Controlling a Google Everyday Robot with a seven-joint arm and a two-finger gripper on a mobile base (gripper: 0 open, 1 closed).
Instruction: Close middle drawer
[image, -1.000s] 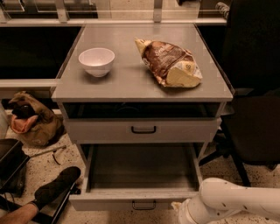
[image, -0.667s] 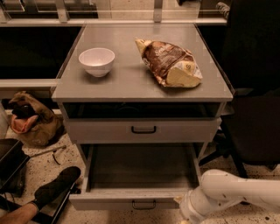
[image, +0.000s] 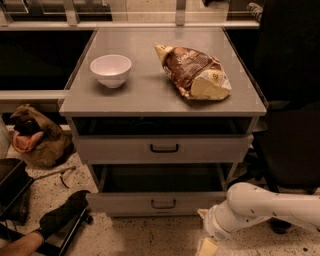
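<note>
The middle drawer (image: 125, 202) is the lower of the two grey drawers in view. It stands part-way out, showing its dark shallow tray, with a small black bar handle (image: 163, 204) on its low front. My white arm reaches in from the lower right. The gripper (image: 206, 246) hangs at the bottom edge of the view, left of and below the drawer's right front corner, apart from the handle. The taller-fronted drawer (image: 162, 148) above stands slightly out.
A white bowl (image: 110, 69) and a brown snack bag (image: 194, 72) lie on the cabinet top (image: 150, 95). A brown bag (image: 37, 137) lies on the floor at left. A person's black shoe (image: 62, 215) is near the lower left corner. A black chair (image: 290, 145) stands at right.
The middle drawer's front has slid back toward the cabinet, so less tray shows. My arm and gripper have moved inward along with it.
</note>
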